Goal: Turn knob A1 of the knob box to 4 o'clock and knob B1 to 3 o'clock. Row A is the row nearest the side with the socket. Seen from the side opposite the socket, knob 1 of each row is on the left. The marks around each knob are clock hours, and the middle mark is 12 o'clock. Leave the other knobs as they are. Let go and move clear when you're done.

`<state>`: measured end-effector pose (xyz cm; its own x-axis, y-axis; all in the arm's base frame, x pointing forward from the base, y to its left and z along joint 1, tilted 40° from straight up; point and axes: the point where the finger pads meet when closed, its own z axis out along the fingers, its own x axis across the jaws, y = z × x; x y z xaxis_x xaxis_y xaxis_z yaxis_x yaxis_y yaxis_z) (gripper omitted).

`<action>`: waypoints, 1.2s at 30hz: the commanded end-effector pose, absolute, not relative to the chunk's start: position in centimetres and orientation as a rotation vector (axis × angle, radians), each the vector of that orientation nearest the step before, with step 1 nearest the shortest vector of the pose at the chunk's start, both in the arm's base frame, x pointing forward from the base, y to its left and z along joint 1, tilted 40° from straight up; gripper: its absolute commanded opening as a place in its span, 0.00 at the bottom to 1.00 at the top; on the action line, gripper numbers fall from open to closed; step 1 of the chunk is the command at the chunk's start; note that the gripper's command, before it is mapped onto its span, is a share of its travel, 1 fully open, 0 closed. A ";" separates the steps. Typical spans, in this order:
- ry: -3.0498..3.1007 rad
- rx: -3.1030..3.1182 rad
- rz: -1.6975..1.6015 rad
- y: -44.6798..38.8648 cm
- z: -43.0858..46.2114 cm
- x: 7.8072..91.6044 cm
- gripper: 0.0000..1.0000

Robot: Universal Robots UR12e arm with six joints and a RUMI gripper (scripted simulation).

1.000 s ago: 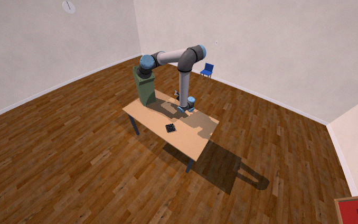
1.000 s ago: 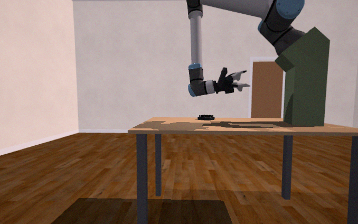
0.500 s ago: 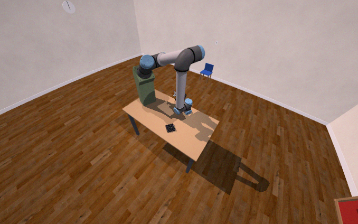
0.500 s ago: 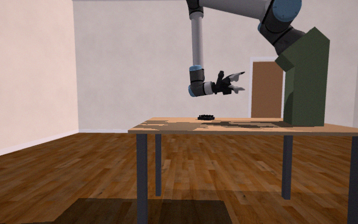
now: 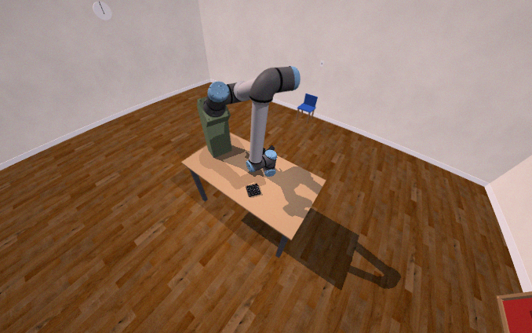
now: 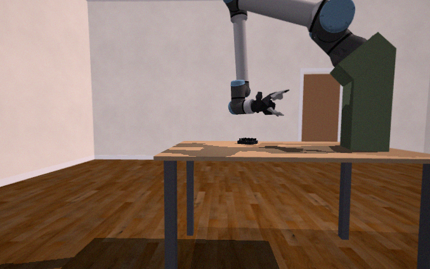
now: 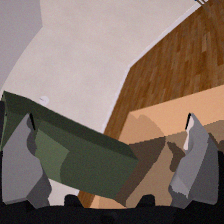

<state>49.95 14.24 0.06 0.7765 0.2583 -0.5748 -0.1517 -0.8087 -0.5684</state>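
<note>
Black square knob box [image 5: 253, 190] [image 6: 247, 141] lies flat on pale wooden surface [image 5: 229, 173] [image 6: 217, 159] [image 7: 212, 101], presumably for top-down turning. End effector [image 5: 271, 148] [image 6: 284, 103] [image 7: 110, 114] above box level, pointing sideways, jaws spread, likely awaiting reorientation.

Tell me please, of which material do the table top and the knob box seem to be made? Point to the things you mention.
The table top [image 5: 275, 206] [image 6: 310, 157] looks like smooth matte wood or laminate, from its even tan colour. The knob box [image 5: 253, 190] [image 6: 247, 141] may be dark plastic or painted metal; it is too small to tell.
</note>
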 end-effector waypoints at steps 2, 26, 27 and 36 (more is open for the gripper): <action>0.132 -2.366 0.778 12.1 0.2 51.5 1.00; 0.721 -2.298 0.467 5.0 0.8 56.5 1.00; 0.748 -2.292 0.452 4.7 0.8 56.8 1.00; 0.950 -2.234 0.333 2.2 1.1 58.6 1.00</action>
<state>57.35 3.56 1.12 0.7567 -0.4281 -0.4940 -0.6496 -0.5767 -0.4954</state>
